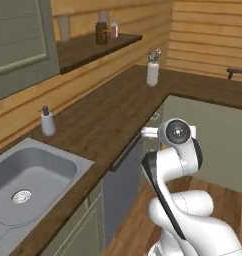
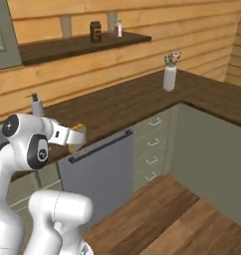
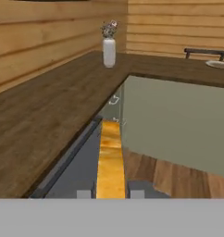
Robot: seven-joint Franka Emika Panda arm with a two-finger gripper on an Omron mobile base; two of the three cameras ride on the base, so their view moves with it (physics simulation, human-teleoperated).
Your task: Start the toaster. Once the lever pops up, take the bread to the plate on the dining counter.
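Note:
My gripper (image 3: 110, 193) is shut on the bread (image 3: 110, 162), a thin slice seen edge-on with a golden-brown crust, which reaches forward from between the fingertips. From the right base view the bread (image 2: 77, 133) shows at the end of my hand (image 2: 67, 135), held over the front edge of the brown counter. The dining counter (image 3: 178, 69) with its plain grey-green side lies ahead to the right. A pale plate (image 3: 219, 64) rests on its far end, well away from the bread. The toaster is out of view.
A white vase with flowers (image 3: 109, 51) stands at the counter's corner. A steel sink (image 1: 28, 185) and a soap dispenser (image 1: 47, 122) are at the left. A wall shelf carries jars (image 2: 95, 31). A dishwasher front (image 2: 102, 169) and drawers (image 2: 152, 144) lie below; wood floor opens right.

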